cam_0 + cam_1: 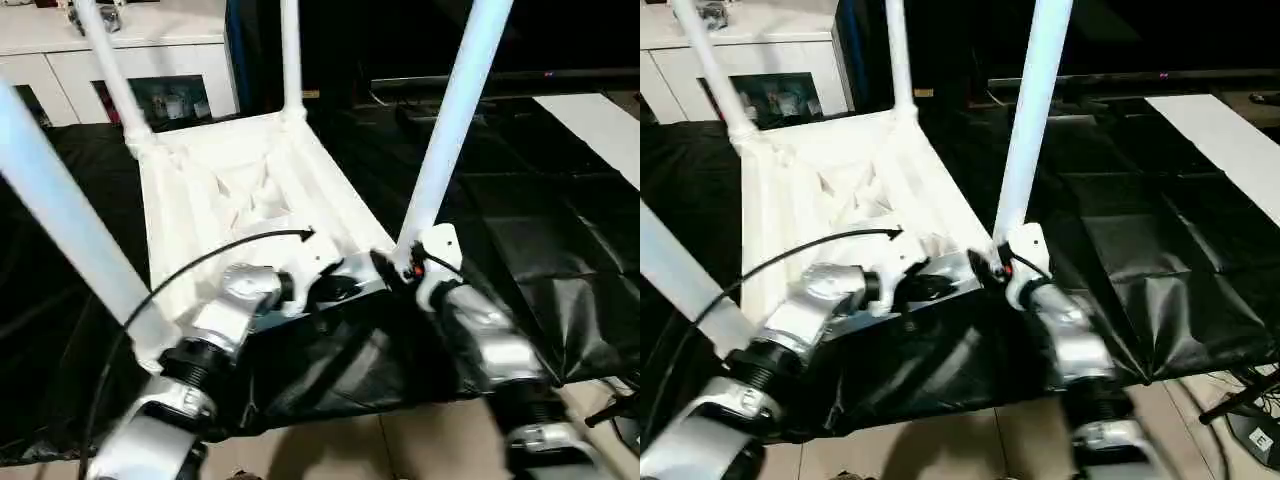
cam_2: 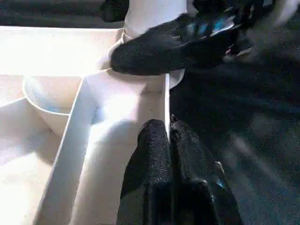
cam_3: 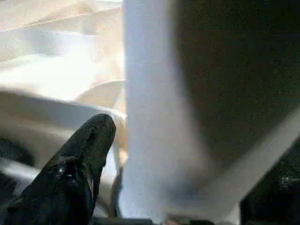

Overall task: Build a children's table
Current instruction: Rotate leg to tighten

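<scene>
Children's table (image 1: 240,190): white plastic, lying upside down on a black sheet (image 1: 560,280), ribbed underside facing up. Four white tubular legs stand in its corner sockets: near-right leg (image 1: 450,120), near-left leg (image 1: 60,210), far-left leg (image 1: 115,80), far-right leg (image 1: 290,55).

Left gripper (image 2: 169,136): at the table's near edge, 6 o'clock of the top; black fingers pressed together, clenched on the thin rim wall beside a round socket cup (image 2: 49,105). A black cable (image 1: 200,262) arcs over its silver forearm.

Right gripper (image 1: 405,268): at the foot of the near-right leg, at the table's 5 o'clock corner. One black finger (image 3: 84,154) lies just beside the tube; in the left wrist view its finger lies across the base of the leg. The claw stands open, not grasping the leg.

White glass-door cabinet (image 1: 150,60): at 11 o'clock beyond the table.

White board (image 1: 1230,150): lying at 2 o'clock, well apart from the table.

Tiled floor (image 1: 400,445): at 6 o'clock, below the sheet's edge.
</scene>
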Available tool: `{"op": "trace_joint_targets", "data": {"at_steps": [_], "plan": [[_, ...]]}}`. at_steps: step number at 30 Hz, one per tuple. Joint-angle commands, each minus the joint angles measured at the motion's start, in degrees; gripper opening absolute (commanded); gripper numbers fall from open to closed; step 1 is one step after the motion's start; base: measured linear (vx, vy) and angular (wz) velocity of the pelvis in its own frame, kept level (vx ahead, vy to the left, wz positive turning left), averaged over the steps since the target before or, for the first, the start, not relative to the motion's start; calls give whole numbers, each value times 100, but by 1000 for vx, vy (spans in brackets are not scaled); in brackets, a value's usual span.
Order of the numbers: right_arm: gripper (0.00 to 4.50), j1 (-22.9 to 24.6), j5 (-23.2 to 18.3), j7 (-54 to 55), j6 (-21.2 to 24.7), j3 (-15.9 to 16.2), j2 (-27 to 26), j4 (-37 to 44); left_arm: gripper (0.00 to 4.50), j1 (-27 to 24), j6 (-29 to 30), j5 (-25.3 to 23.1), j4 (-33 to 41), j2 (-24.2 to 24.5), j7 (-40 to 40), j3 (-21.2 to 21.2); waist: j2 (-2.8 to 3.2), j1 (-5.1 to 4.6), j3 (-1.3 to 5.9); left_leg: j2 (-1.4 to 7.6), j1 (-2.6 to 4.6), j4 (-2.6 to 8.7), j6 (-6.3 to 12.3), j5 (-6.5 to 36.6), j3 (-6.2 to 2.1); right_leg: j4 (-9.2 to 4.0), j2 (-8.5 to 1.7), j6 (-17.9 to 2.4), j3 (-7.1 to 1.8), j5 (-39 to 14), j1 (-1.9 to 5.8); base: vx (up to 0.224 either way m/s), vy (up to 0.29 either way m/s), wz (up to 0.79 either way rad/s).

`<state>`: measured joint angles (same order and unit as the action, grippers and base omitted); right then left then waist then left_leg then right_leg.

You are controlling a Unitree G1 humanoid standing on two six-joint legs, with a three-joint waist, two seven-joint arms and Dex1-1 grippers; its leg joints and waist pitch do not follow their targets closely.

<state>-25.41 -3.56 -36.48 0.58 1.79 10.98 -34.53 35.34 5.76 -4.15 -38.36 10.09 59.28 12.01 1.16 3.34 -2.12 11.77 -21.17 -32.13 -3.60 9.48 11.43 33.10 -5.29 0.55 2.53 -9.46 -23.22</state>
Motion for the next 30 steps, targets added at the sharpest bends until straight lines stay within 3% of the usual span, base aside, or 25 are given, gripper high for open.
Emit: {"op": "trace_joint_targets", "data": {"at_steps": [1,2,5,7,10,13,20,30], "plan": [[371,13,-97,-581,18,215,86,70,0,91,-129,170,-11,-12,333,57,-100,-1,312,100,47,341,327,1600,-45,-401,-222,-1079,-146,-1613,234,0,0,0],[371,47,-278,-1261,47,321,299,247,0,134,-336,252,-79,101,745,82,-89,27,320,121,42,333,360,1459,-52,-366,-220,-1170,-137,-1395,253,0,0,0],[371,49,-440,-1879,117,409,495,344,0,193,-503,264,-178,216,1068,144,-94,48,336,125,34,296,480,1255,-28,-303,-191,-1355,-127,-869,266,0,0,0],[371,17,-601,-2535,238,498,664,357,0,272,-567,336,-297,285,1339,171,-67,91,354,130,47,263,595,1092,-16,-255,-206,-1527,-124,-530,270,0,0,0],[345,-29,-593,-2980,226,644,776,318,0,353,-658,333,-403,336,1537,225,-84,146,348,138,53,256,610,1105,-8,-260,-219,-1564,-125,-600,269,0,0,0],[325,-137,-592,-3441,205,788,868,180,0,469,-775,339,-584,353,1768,240,-63,214,337,154,83,273,498,1256,-12,-277,-235,-1548,-128,-875,249,0,0,0],[264,-326,-547,-3844,177,939,854,-34,0,650,-926,320,-890,332,1897,243,-79,243,344,150,76,279,392,1310,-24,-275,-251,-1514,-126,-991,263,0,0,0],[256,-239,-571,-3973,180,957,734,-5,0,669,-1021,308,-1056,340,1889,183,-92,264,352,150,67,263,473,1168,-23,-244,-249,-1595,-115,-778,272,0,0,0]]}}
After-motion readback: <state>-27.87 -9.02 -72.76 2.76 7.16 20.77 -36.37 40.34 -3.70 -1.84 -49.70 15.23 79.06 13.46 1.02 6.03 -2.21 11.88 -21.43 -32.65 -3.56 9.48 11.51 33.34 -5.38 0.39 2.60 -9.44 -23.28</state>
